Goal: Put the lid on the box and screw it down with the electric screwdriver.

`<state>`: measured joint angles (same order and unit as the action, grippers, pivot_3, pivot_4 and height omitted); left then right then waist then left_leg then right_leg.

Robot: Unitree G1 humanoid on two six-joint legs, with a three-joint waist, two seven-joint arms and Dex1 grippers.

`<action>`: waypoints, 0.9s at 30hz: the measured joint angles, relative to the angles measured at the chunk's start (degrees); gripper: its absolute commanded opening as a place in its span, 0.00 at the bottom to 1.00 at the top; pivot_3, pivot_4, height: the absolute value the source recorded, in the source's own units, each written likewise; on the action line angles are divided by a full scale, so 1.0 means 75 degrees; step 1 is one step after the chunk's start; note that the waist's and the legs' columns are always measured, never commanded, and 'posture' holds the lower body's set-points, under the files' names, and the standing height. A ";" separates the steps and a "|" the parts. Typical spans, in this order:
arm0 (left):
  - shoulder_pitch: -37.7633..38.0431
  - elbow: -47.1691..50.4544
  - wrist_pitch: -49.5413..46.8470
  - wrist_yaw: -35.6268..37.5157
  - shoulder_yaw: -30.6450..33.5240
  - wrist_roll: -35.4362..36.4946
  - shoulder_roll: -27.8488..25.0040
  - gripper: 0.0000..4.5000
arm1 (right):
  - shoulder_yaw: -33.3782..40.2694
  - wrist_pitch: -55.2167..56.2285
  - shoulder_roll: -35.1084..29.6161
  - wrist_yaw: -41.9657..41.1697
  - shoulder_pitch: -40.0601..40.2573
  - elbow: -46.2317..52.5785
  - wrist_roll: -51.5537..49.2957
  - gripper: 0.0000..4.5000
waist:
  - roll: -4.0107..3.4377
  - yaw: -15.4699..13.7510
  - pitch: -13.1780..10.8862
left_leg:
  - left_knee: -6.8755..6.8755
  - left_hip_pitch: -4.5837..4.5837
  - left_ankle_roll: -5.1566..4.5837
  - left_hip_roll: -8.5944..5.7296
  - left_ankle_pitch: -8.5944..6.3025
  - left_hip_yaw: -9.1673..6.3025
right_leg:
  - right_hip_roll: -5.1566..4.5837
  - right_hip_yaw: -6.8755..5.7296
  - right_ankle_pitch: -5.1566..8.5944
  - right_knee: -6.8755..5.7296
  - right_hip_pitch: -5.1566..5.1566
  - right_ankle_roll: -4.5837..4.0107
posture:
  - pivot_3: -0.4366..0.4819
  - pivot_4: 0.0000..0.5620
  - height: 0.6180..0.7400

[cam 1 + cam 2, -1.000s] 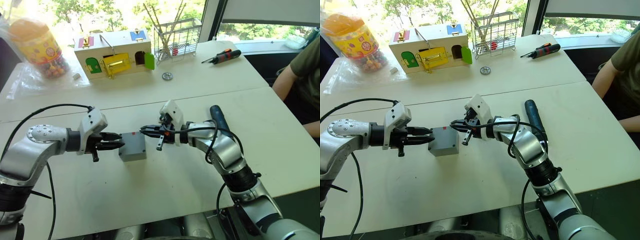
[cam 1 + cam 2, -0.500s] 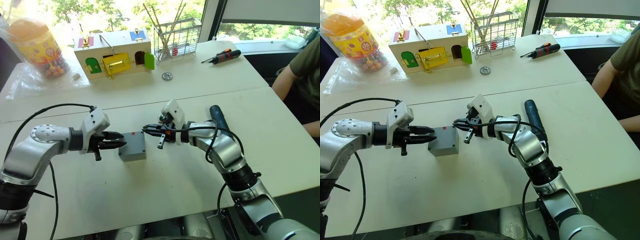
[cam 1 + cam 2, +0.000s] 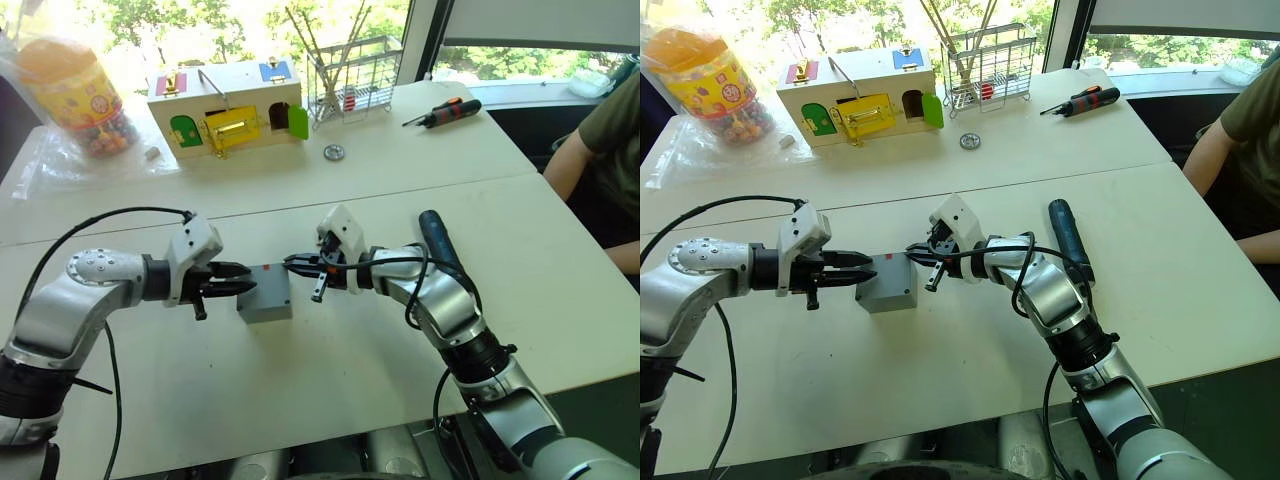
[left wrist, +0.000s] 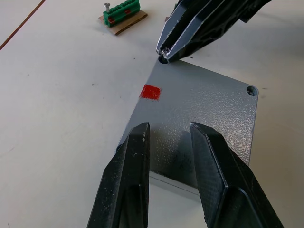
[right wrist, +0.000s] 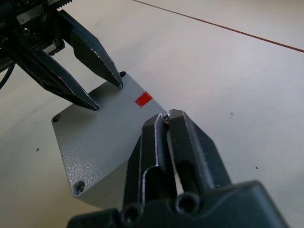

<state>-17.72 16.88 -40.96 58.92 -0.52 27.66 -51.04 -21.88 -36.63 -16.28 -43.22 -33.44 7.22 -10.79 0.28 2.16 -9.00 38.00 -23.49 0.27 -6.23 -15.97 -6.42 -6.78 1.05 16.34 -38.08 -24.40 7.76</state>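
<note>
Left gripper [image 3: 240,285], fingers parted, rests on the lid [image 4: 199,109]; right gripper [image 3: 293,262] pinches a small screw [image 5: 166,117] at its corner

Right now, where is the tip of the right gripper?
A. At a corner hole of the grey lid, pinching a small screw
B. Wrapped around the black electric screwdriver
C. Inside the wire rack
A: the right gripper pinches a small screw at a corner of the lid; the electric screwdriver lies on the table.

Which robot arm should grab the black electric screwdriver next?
Probably the right. The electric screwdriver lies beside that arm, while the left pincer sits at the lid on the far side.
</note>
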 measured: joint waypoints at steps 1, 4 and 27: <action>-0.0004 0.0000 0.0001 -0.0004 -0.0007 0.0001 0.0003 0.30 | -0.0003 0.0000 -0.0006 -0.0008 0.0000 0.0000 -0.0001 0.44 | 0.0000 0.0000 0.0000 | 0.0000 0.0000 0.0000 0.0000 0.0000 0.0000 | 0.0000 0.0000 0.0000 0.0000 0.0000 0.0000 | 0.48 0.27 1.00; -0.0031 0.0000 0.0000 -0.0019 -0.0030 0.0003 0.0036 0.30 | -0.0001 -0.0012 -0.0063 -0.0068 0.0000 0.0016 -0.0011 0.78 | 0.0000 -0.0002 0.0000 | 0.0000 0.0000 0.0000 0.0000 0.0000 0.0000 | 0.0000 0.0000 0.0000 0.0000 0.0000 0.0000 | 0.48 0.27 1.00; -0.1834 0.0408 0.0773 0.0327 -0.1940 -0.0372 0.1620 0.30 | 0.2499 -0.7111 -0.6102 -0.0584 -0.1320 0.0434 -0.2721 0.99 | 0.0002 -0.0208 -0.0002 | 0.0003 -0.0003 -0.0011 0.0008 -0.0006 0.0033 | -0.0009 0.0010 0.0000 0.0046 0.0021 -0.0001 | 0.48 0.27 1.00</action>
<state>-31.47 19.94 -35.16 61.37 -15.07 24.88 -38.89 -3.13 -89.96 -62.04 -47.60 -43.34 10.48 -31.20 0.30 0.59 -9.02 38.03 -23.51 0.18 -6.17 -16.01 -6.17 -6.85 1.13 16.34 -37.73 -24.24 7.76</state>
